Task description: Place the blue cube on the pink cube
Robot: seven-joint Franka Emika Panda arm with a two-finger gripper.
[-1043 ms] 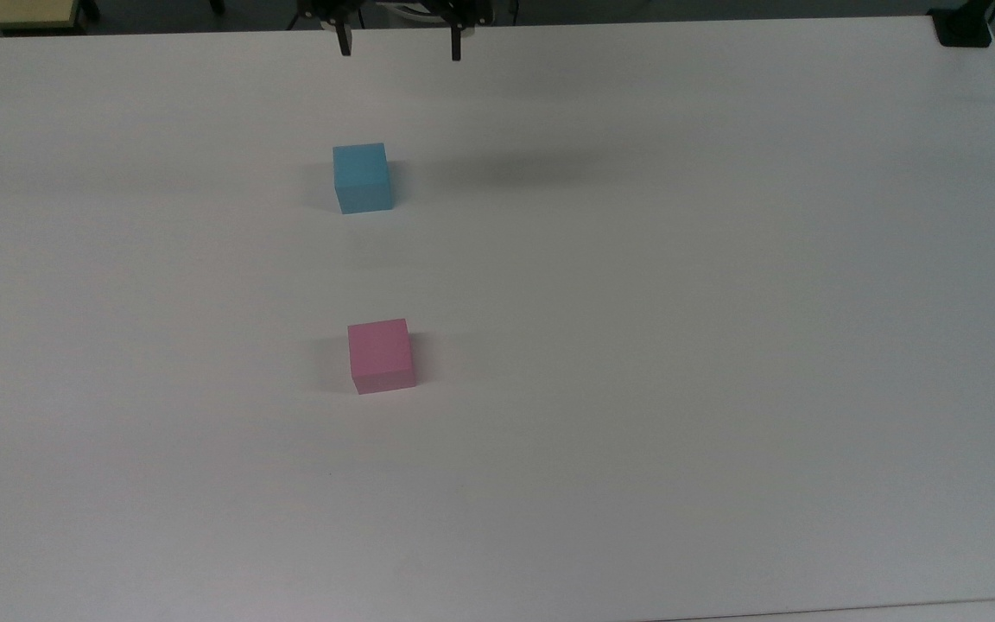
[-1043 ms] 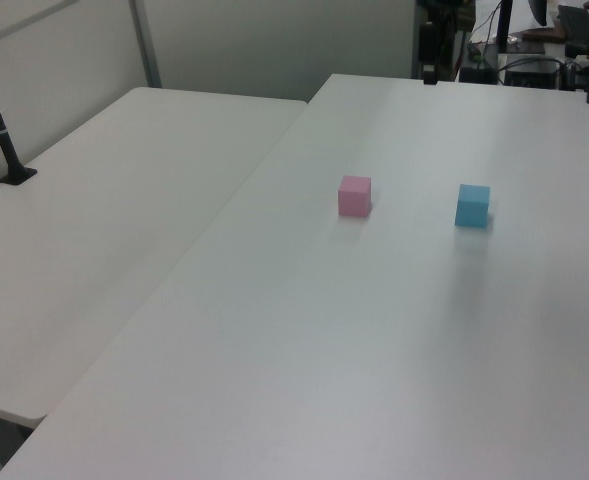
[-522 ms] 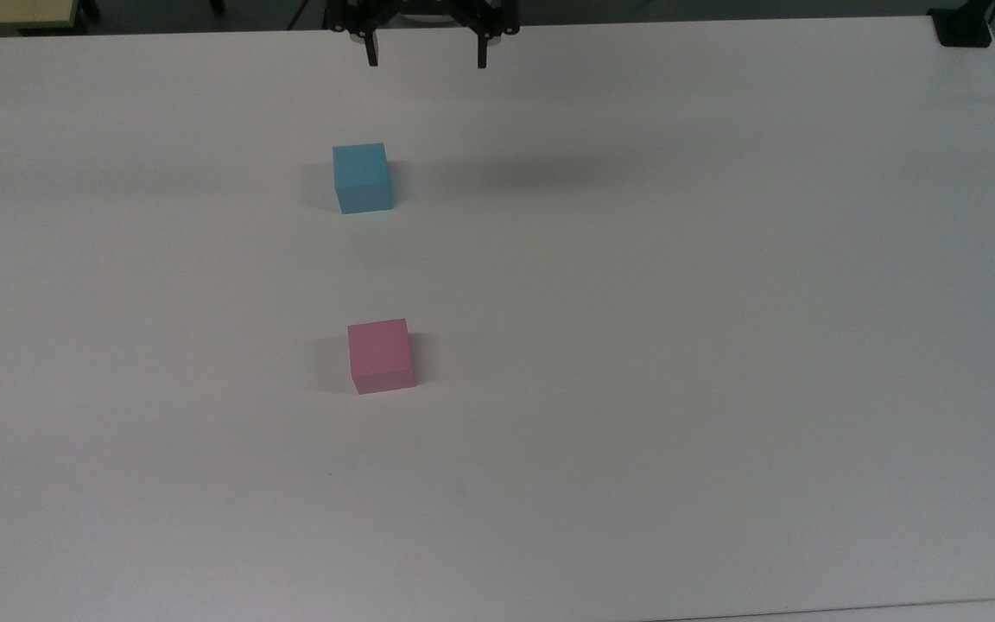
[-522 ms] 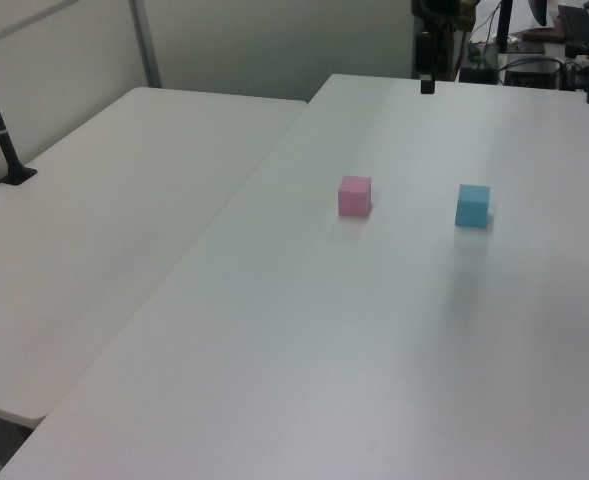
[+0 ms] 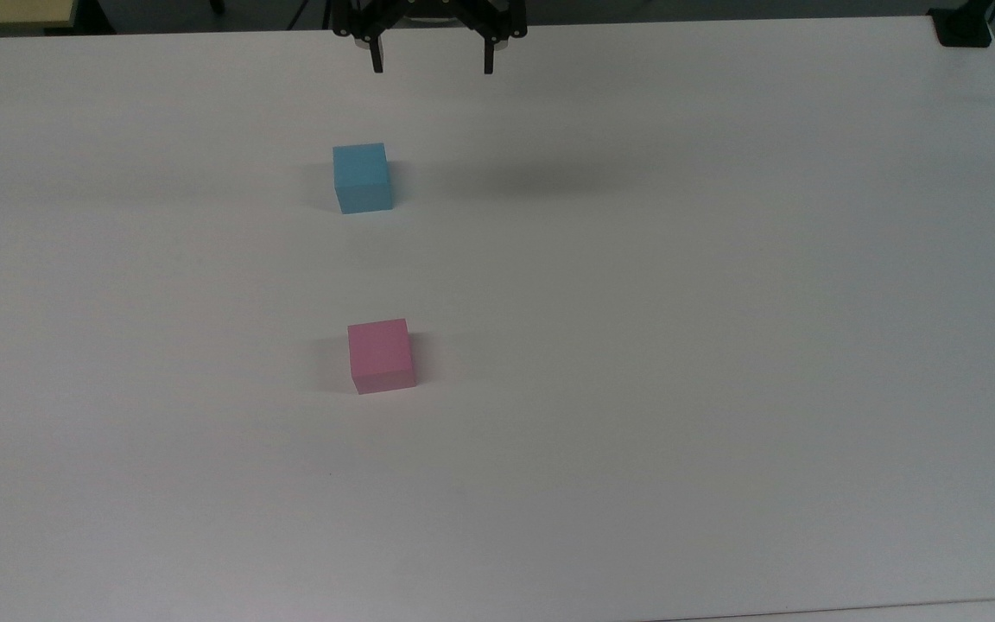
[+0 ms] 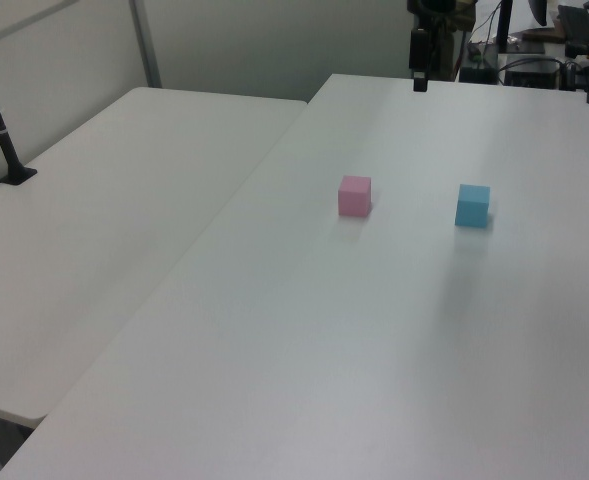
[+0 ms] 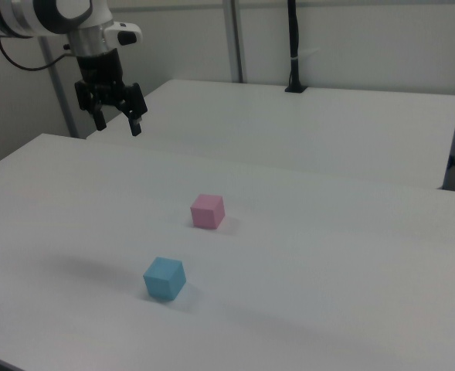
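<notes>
Jaws spread wide, gripper (image 7: 119,126) hangs high above blue cube (image 7: 164,278).

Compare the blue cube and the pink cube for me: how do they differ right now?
Colour: the blue cube is sky blue, the pink cube pink. Position: in the top view the blue cube lies nearer the open pincer, the pink cube farther down. Both look the same size, sit flat on the white table, apart and untouched.

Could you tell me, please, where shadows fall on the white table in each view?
Top view: a soft dark smear on the white table right of the matte sky-blue cube; faint shadow beside the matte pink cube. Right view: a dim patch left of the sky-blue cube. Left view: lighting even, shadows barely visible.
</notes>
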